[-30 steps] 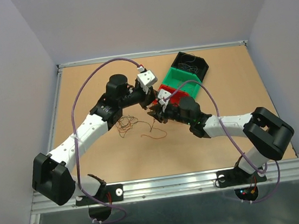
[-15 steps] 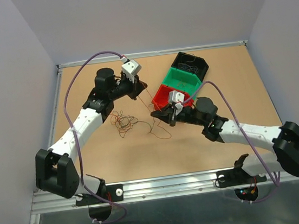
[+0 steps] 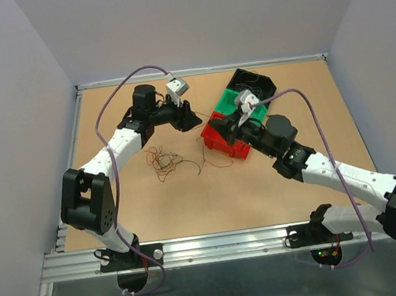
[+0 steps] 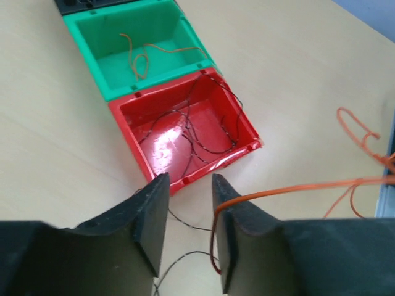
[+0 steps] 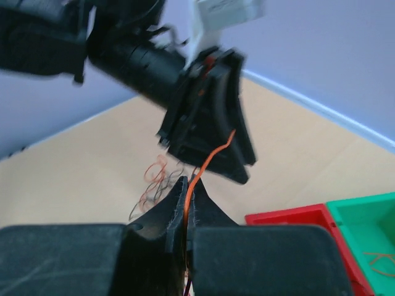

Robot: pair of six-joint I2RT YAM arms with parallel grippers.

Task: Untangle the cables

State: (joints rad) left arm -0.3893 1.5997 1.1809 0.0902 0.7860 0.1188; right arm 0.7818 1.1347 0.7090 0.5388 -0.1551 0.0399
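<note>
**Right gripper holds one orange strand, left is open**

Counts: 2 grippers, 3 bins in a touching diagonal row: black bin (image 3: 254, 83), green bin (image 3: 230, 103), red bin (image 3: 220, 142).

The cables (image 3: 163, 160) mostly lie as one loose tangle on the table (image 3: 274, 182), left of the red bin and well below the left gripper (image 4: 188, 200). Green bin holds one orange strand. Red bin holds a few dark strands, count unclear, with one trailing over its wall.

Right gripper (image 5: 187, 196): fingers pressed together, pinching an orange cable (image 5: 210, 156) that rises toward the left gripper.

Left gripper: fingers spread with a clear gap. An orange strand runs along the inner edge of one finger, not clamped.

The table is a tan board with pale lavender walls (image 3: 24, 83) on three sides and a metal rail (image 3: 224, 242) at the near edge.
</note>
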